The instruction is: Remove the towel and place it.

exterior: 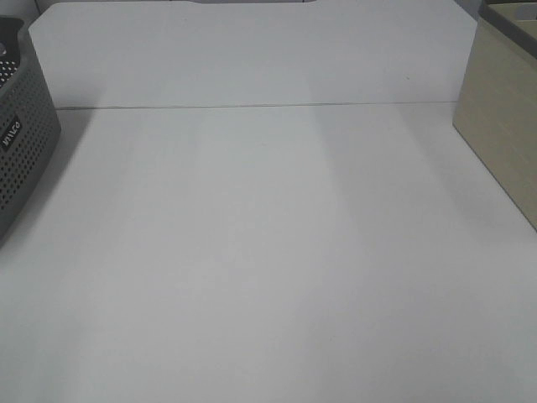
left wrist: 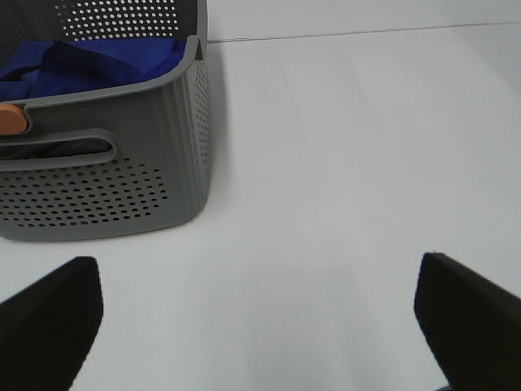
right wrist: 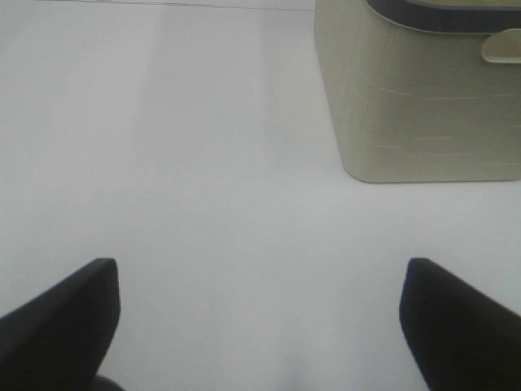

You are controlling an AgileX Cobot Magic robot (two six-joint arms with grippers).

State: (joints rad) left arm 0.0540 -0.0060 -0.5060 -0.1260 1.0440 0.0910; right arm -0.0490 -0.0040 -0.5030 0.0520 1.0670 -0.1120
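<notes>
Here the white bench (exterior: 268, 252) lies bare across its middle, with a container at each side edge. At the left edge, toward the far corner, stands a grey perforated basket (exterior: 21, 143), only partly inside the high view. The left wrist view shows it more fully: rows of small round holes in its walls, a slot handle cut in the near wall, and a rounded orange-tan piece (left wrist: 12, 119) at the rim above that handle; what it is I cannot tell. The towel (left wrist: 98, 61) is inside this basket, a deep blue cloth bunched in folds below the rim. At the right edge of the bench, near the far corner, stands a beige bin (exterior: 499, 126) with a dark band round its top rim; the right wrist view shows its rounded lower corner resting on the bench surface. A white upright board (exterior: 252, 59) runs along the far edge behind both containers. The left gripper (left wrist: 256, 281) hangs over the bench near the basket with its two black fingers spread wide, holding nothing and touching neither basket nor towel. The right gripper (right wrist: 259, 277) likewise has its fingers wide apart and empty, over bare bench, short of the beige bin
</notes>
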